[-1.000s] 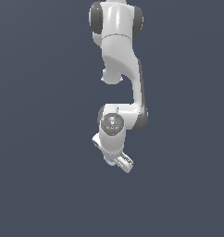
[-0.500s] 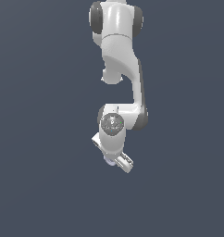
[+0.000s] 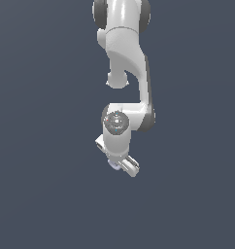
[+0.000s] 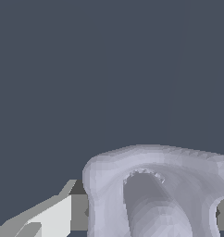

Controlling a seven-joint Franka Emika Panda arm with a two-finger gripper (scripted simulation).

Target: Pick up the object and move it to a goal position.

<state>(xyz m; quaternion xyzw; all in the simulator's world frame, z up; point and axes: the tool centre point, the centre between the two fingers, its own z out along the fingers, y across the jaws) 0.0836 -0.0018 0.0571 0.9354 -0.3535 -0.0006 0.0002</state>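
The object [image 4: 155, 185], a pale lavender-grey blocky piece with a hollow rounded centre, fills the near part of the wrist view. It sits between the two dark pads of my gripper [image 4: 151, 215], and one light finger [image 4: 49, 217] shows beside it. The pads press against both of its sides, so the gripper is shut on it. In the exterior view the white arm hangs down the middle. The gripper [image 3: 123, 165] is at its lower end, and a small bit of the object [image 3: 113, 165] peeks out on the exterior view's left of the fingers.
Only a plain dark blue-grey surface [image 3: 46, 194] surrounds the arm in both views. No other objects, containers or edges show.
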